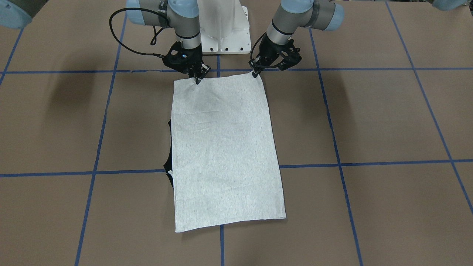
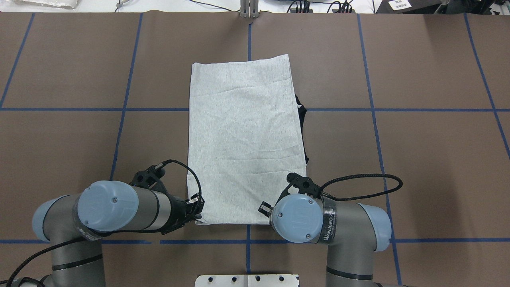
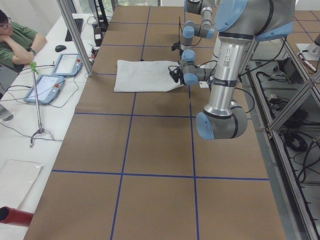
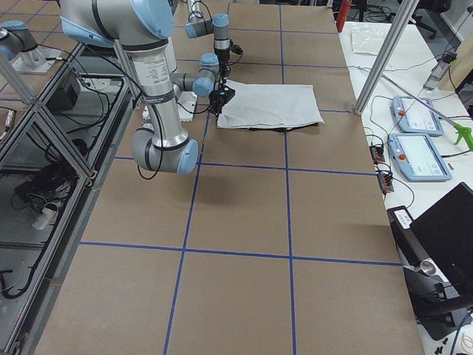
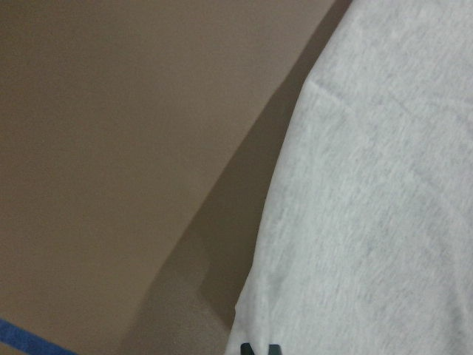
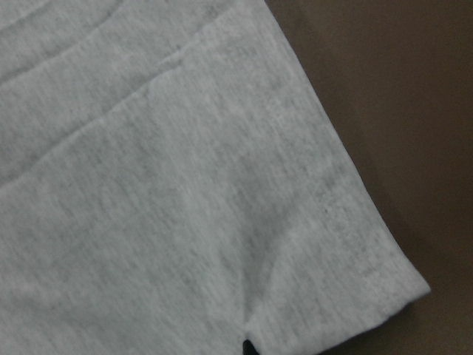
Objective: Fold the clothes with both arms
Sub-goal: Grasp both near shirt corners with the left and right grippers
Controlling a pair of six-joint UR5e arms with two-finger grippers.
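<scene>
Exterior front-facing: left pincer pinching T-shirt [image 1: 225, 155], right pincer closing on it (black trim [image 1: 169, 162] beyond wrist views)

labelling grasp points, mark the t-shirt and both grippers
T-shirt [image 1: 225, 155], front-facing view, middle of the grey fabric.
left gripper [image 1: 254, 74], front-facing view, between its fingertips at a shirt corner.
right gripper [image 1: 198, 78], front-facing view, between its fingertips at the other corner.

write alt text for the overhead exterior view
A grey T-shirt, folded into a long rectangle with its plain side up, lies on a brown table taped with blue lines. The left gripper pinches one near corner and the right gripper is closing on the other.
</scene>
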